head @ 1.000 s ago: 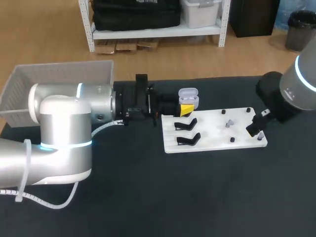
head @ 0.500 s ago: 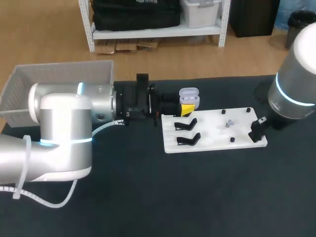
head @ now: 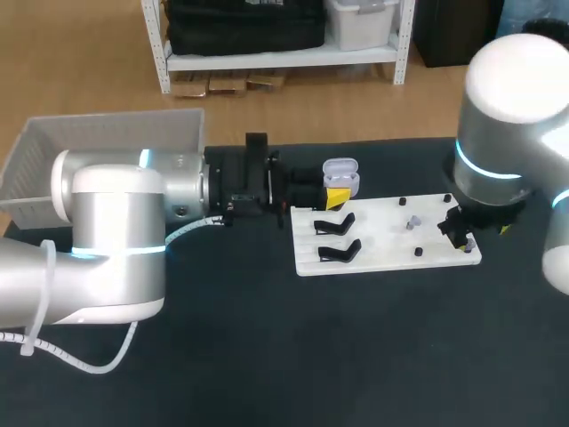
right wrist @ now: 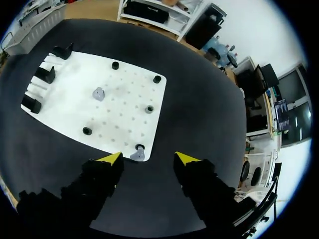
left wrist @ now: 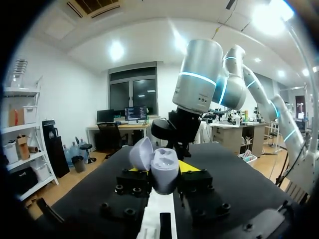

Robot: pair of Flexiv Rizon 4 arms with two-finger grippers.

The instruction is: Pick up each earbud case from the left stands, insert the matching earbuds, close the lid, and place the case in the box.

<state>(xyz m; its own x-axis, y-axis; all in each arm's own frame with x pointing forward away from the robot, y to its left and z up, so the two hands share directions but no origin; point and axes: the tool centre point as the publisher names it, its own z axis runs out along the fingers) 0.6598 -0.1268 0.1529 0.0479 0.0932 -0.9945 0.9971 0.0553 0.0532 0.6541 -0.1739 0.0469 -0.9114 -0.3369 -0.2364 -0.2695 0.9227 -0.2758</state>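
My left gripper (head: 334,197) is shut on a pale lavender earbud case (head: 340,176), lid open, held just beyond the white board's (head: 382,253) far left corner. In the left wrist view the open case (left wrist: 160,168) sits between the yellow tips. My right gripper (head: 462,233) hangs over the board's right end. Its fingers stand open in the right wrist view, the gripper (right wrist: 149,158) straddling a grey earbud (right wrist: 136,155) at the board's near corner, by the left fingertip (right wrist: 112,159). A second grey earbud (right wrist: 98,93) rests mid-board.
Three black stands (head: 338,238) sit on the board's left end, and small black pegs (head: 418,253) dot its right half. A white mesh box (head: 53,151) stands at the table's back left. Dark bare tabletop (head: 293,356) lies in front of the board.
My right arm has swung in from the right, its big joint now looming over the board's right end. Its gripper stays near the right corner. The left arm and case are still.
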